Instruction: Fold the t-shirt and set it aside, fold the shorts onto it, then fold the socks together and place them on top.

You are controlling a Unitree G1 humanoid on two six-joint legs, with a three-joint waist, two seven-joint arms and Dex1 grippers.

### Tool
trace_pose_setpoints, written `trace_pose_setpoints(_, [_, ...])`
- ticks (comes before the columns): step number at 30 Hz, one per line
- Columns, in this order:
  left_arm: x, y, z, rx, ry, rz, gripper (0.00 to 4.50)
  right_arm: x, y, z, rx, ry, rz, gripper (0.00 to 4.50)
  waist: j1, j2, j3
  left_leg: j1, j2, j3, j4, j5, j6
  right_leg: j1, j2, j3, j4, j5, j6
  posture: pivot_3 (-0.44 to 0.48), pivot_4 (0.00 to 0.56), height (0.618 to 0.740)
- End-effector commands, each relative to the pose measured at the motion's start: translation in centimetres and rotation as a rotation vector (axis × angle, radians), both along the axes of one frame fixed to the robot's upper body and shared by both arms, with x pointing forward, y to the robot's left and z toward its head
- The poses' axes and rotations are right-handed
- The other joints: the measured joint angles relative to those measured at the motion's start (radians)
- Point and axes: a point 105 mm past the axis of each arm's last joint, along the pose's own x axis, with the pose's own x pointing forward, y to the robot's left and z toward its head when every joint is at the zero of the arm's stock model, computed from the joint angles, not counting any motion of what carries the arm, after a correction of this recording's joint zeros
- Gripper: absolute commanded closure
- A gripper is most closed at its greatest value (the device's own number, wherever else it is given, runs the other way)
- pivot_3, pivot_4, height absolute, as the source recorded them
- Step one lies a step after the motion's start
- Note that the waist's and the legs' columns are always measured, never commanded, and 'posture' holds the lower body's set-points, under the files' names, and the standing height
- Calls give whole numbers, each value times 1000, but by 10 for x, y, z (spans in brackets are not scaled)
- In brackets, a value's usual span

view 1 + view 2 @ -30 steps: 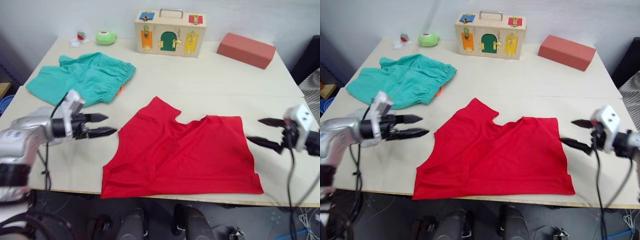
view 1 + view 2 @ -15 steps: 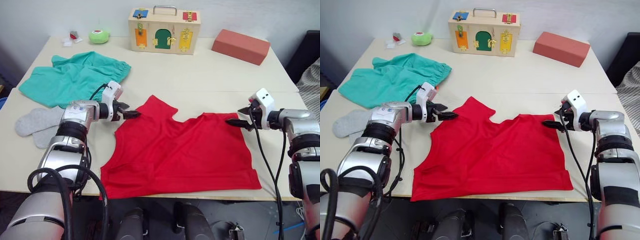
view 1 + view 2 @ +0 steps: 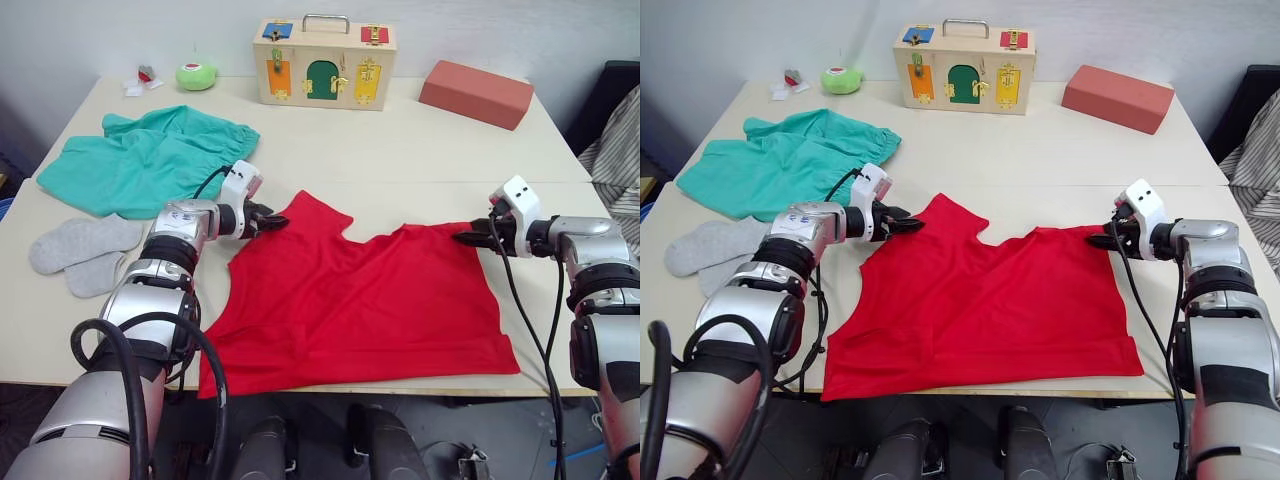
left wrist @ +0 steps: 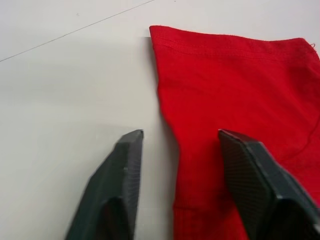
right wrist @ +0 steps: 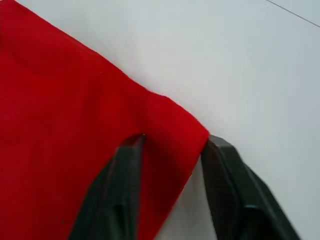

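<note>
Currently: left fingers (image 4: 175, 190) spread at t-shirt (image 3: 370, 300) edge | right fingers (image 5: 170, 187) spread astride its corner

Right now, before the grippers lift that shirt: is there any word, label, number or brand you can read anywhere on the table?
No readable text anywhere.
Wooden lock box: coloured doors and metal latches, no lettering that can be made out.
Red t-shirt: plain, no print or label showing.
Teal shorts, grey socks, salmon-red block: unmarked.
Small green item and the bits beside it at the far corner: too small to read.
</note>
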Motion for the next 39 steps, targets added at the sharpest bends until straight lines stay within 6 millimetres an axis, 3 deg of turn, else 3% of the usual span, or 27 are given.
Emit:
trace_pose_setpoints(1, [-4, -4, -8, -31, 40, -20, 3100, 4, 0, 16, 27, -77, -5, 3990, -1, 0, 0, 0, 0, 0, 0, 0, 0, 0, 0, 0, 0, 0, 0, 0, 150, 740])
trace_pose_setpoints(3, [-6, -4, -10, -39, 43, -31, 3799, 3, -1, 17, 39, -92, 0, 4500, -1, 0, 0, 0, 0, 0, 0, 0, 0, 0, 0, 0, 0, 0, 0, 0, 150, 740])
trace_pose_setpoints(5, [-6, 0, -10, -35, 38, -25, 4405, 3, -1, 19, 47, -104, 7, 4500, -2, 0, 0, 0, 0, 0, 0, 0, 0, 0, 0, 0, 0, 0, 0, 0, 150, 740])
trace_pose_setpoints(6, [-5, 2, -9, -45, 29, -14, 4459, 2, -1, 21, 55, -114, 12, 4500, -2, 0, 0, 0, 0, 0, 0, 0, 0, 0, 0, 0, 0, 0, 0, 0, 150, 740])
trace_pose_setpoints(9, [0, 8, 11, -151, -64, 14, 4459, 0, -3, 31, 94, -167, 24, 4500, -2, 0, 0, 0, 0, 0, 0, 0, 0, -1, 0, 0, 0, 0, 0, 0, 150, 740])
trace_pose_setpoints(12, [-1, 15, 19, -196, -92, 13, 4459, -4, -8, 34, 110, -191, 32, 4500, -2, 0, 0, 0, 0, -1, 0, 0, 0, -1, 0, 0, 0, 0, 0, 0, 150, 740])
trace_pose_setpoints(23, [-11, 42, 24, -214, -166, -8, 4459, -27, -31, 23, 141, -208, 28, 4500, -2, 0, 0, 0, 0, -1, 0, 0, 0, -1, 0, 1, 0, 0, 0, 0, 150, 740])
trace_pose_setpoints(32, [-23, 42, 32, -254, -278, -82, 4459, -42, -38, 19, 210, -228, 32, 4500, -1, 0, 0, 0, 0, -1, 2, 0, 0, -1, 0, 1, 1, 0, 0, 0, 150, 740])
trace_pose_setpoints(39, [-52, 42, 22, -199, -359, -185, 4459, -65, -41, -8, 209, -199, 30, 4500, -1, 0, 0, 0, 0, -1, 2, -1, 1, -1, -1, 2, 1, 0, 0, 0, 150, 740])
